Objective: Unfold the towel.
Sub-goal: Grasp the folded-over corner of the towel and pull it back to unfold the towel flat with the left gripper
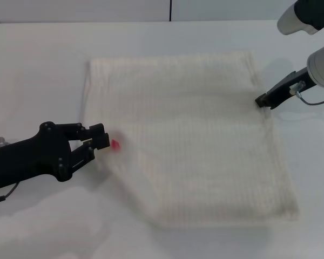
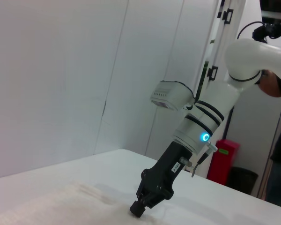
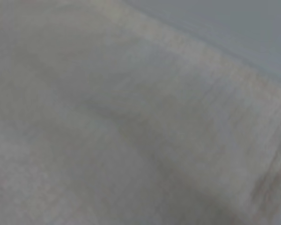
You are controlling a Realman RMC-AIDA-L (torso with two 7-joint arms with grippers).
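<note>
The towel (image 1: 189, 140) lies spread mid-table (image 1: 38, 70). The left gripper (image 1: 103, 140) grasps its edge at nine o'clock; the right gripper (image 1: 261, 101), at two o'clock, touches the edge, grip unclear.

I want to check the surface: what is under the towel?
The towel lies spread on a white table, which shows all around it. Whatever is beneath the cloth itself is covered.

The right claw (image 2: 138, 209) presses its tip onto the towel (image 2: 61, 206).
</note>
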